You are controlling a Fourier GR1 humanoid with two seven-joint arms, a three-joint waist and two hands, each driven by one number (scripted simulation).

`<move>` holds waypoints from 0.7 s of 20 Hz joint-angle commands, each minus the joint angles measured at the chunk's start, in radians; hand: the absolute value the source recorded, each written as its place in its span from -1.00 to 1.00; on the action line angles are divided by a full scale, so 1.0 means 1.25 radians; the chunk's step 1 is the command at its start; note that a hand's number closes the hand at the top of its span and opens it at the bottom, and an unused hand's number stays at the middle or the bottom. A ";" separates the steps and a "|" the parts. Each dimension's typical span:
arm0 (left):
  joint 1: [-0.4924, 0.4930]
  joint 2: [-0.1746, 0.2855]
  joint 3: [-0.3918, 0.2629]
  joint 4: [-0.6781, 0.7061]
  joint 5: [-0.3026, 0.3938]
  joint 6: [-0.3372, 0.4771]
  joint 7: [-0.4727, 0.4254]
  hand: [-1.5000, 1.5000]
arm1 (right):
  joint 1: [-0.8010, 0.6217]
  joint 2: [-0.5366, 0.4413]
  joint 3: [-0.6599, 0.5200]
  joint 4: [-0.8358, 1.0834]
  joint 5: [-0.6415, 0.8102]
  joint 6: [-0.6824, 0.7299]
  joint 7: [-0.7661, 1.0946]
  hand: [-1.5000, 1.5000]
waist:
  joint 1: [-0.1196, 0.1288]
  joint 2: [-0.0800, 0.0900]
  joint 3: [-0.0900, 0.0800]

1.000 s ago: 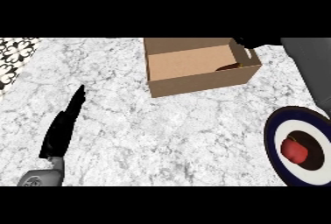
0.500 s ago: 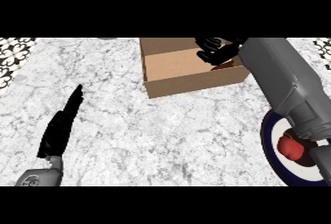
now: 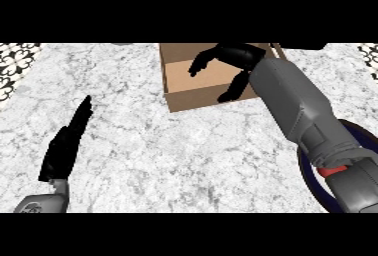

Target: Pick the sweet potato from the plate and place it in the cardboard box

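The right hand (image 3: 235,56) has swung over the cardboard box (image 3: 193,97) at the counter's far edge, fingers slack and empty, while the sweet potato (image 3: 332,171) still sits on the right-edge plate (image 3: 314,187), unpicked.

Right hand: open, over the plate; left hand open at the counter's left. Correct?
Not quite. In the head view the right hand is open over the cardboard box, not the plate, which lies nearer, at the right edge, partly hidden by that forearm. The rest is right: the left hand is open at the counter's left.
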 commanded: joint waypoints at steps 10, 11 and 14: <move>-0.019 0.008 0.014 -0.004 0.007 -0.007 0.006 0.00 | -0.040 -0.045 -0.244 0.079 -0.246 0.199 0.065 -1.00 | 0.010 0.009 0.001; 0.003 -0.014 -0.012 0.018 -0.013 0.006 -0.019 0.00 | -0.045 -0.054 -0.270 0.092 -0.273 0.228 0.087 -1.00 | 0.010 0.013 0.001; -0.015 -0.017 -0.018 -0.011 -0.009 0.002 0.006 0.00 | -0.064 -0.108 -0.320 0.096 -0.322 0.234 0.145 -1.00 | 0.027 0.019 0.002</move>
